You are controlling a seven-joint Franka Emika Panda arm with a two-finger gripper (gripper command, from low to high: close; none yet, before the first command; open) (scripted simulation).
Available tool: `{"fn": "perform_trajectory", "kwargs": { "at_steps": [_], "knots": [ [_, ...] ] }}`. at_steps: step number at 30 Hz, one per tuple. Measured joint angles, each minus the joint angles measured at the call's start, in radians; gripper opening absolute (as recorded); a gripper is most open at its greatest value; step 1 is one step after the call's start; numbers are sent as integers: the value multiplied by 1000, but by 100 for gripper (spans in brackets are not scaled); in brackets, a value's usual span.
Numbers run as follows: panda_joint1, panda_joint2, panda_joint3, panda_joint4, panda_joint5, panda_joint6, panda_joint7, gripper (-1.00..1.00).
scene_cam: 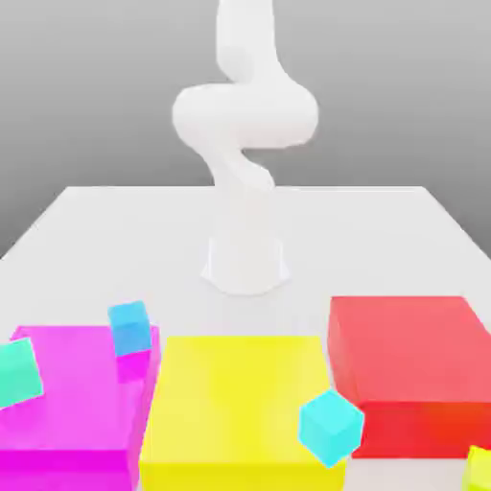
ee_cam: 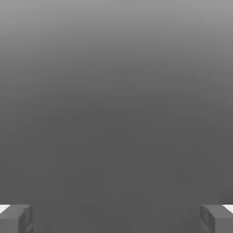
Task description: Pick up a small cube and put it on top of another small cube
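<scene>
Hand view: the pincer [ee_cam: 116, 218] is showing its two grey fingertips [ee_cam: 16, 219] far apart at opposite edges, standing wide open with nothing between them and only plain grey background beyond.
Arm: the white robot arm [scene_cam: 245, 115] is rising from its round base [scene_cam: 245, 264] at the middle of the table [scene_cam: 115, 225] in the exterior view, curving upward out of the picture.
Table: pale grey-white, carrying three big flat blocks in a row along the near side.
Magenta block [scene_cam: 67, 412]: lying at the exterior view's left.
Yellow block [scene_cam: 230, 403]: sitting in the middle, just beside the magenta one.
Red block [scene_cam: 412, 369]: lying at the exterior view's right, set slightly farther back.
Blue cube [scene_cam: 129, 328]: sitting tilted over the magenta block's far corner.
Teal-green cube [scene_cam: 19, 372]: sitting tilted at the magenta block's left edge.
Cyan cube [scene_cam: 330, 428]: sitting tilted between the yellow and red blocks, at the near side.
Small cube [scene_cam: 479, 468]: lime, lying at the near corner on the exterior view's right, beside the red block's front, partly cut off by the picture's edge, well apart from the arm.
</scene>
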Motion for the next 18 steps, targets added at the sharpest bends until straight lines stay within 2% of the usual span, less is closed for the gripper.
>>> {"fn": "perform_trajectory", "kwargs": {
  "at_steps": [18],
  "knots": [
    [314,419,-142,67,52,82,-777,0]
  ]
}}
